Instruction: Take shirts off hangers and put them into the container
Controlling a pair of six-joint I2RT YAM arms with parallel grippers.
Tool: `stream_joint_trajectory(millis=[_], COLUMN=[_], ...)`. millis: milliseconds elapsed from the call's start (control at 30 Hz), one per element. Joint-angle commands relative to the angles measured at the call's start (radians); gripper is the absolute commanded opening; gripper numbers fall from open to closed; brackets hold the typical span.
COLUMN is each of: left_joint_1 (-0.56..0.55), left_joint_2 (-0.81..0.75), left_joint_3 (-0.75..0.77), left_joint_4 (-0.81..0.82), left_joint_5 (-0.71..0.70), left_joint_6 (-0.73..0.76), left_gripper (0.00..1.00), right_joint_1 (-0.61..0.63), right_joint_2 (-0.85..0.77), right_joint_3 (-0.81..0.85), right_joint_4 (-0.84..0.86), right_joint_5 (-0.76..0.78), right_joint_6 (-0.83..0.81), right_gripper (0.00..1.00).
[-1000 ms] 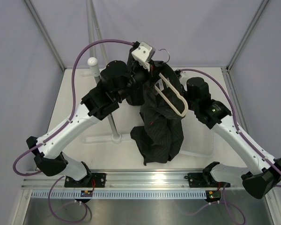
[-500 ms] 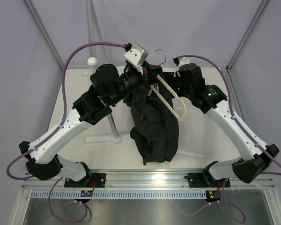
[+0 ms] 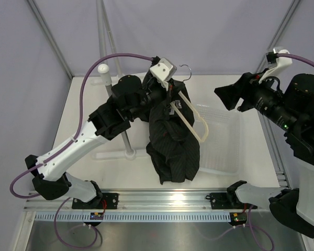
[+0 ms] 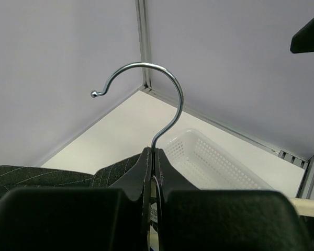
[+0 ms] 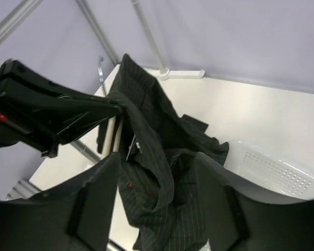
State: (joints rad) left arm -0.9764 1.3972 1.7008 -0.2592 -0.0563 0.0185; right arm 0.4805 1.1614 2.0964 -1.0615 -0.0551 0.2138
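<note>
The black pinstriped shirt (image 3: pixel 172 144) hangs in a bunch from the cream hanger (image 3: pixel 192 124), whose bare loop sticks out to the right. Its lower end rests on the table beside the container (image 3: pixel 225 149). My left gripper (image 3: pixel 166 90) is shut on the hanger's neck just below the silver hook (image 4: pixel 165 89), with shirt collar (image 4: pixel 42 175) on either side. My right gripper (image 3: pixel 228 97) is lifted well off to the right, open and empty. In the right wrist view the shirt (image 5: pixel 162 172) shows far off between its fingers (image 5: pixel 89 201).
A grey rack pole with a white knob (image 3: pixel 103 68) stands left of the shirt, its foot (image 3: pixel 130 153) on the table. Metal frame posts run up the back corners. The container (image 4: pixel 212 164) lies below and to the right of the hook.
My right arm has let go of the shirt and pulled away up and to the right, jaws now apart. The left arm still holds the hanger, shifted slightly.
</note>
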Motion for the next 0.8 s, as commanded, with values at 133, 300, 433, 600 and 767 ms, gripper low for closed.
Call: stream_joint_trajectory(millis=[133,300,433,600,767], left_joint_1=[-0.038,-0.050,-0.050,-0.050,-0.050], left_joint_2=[0.077,0.118,0.134,0.160,0.184], left_joint_3=[0.114,0.148,0.152,0.171,0.195], left_joint_4=[0.009,-0.005,0.002,-0.006,-0.011], left_joint_5=[-0.060,-0.083,-0.091,-0.109,-0.123], left_joint_6=[0.076,0.097,0.097,0.104,0.107], left_gripper=[0.00,0.00,0.00,0.00,0.00], right_joint_1=[0.000,0.001,0.001,0.001,0.001], right_joint_2=[0.041,-0.020,-0.061,-0.123,-0.166], right_joint_3=[-0.122,-0.229,-0.298,-0.361,-0.391], right_joint_4=[-0.089,-0.055,-0.042,-0.034,-0.041], right_joint_5=[-0.267,-0.284,-0.292,-0.295,-0.305], right_joint_6=[0.005,0.012,0.019,0.030,0.042], right_gripper=[0.60,0.56,0.53,0.53,0.50])
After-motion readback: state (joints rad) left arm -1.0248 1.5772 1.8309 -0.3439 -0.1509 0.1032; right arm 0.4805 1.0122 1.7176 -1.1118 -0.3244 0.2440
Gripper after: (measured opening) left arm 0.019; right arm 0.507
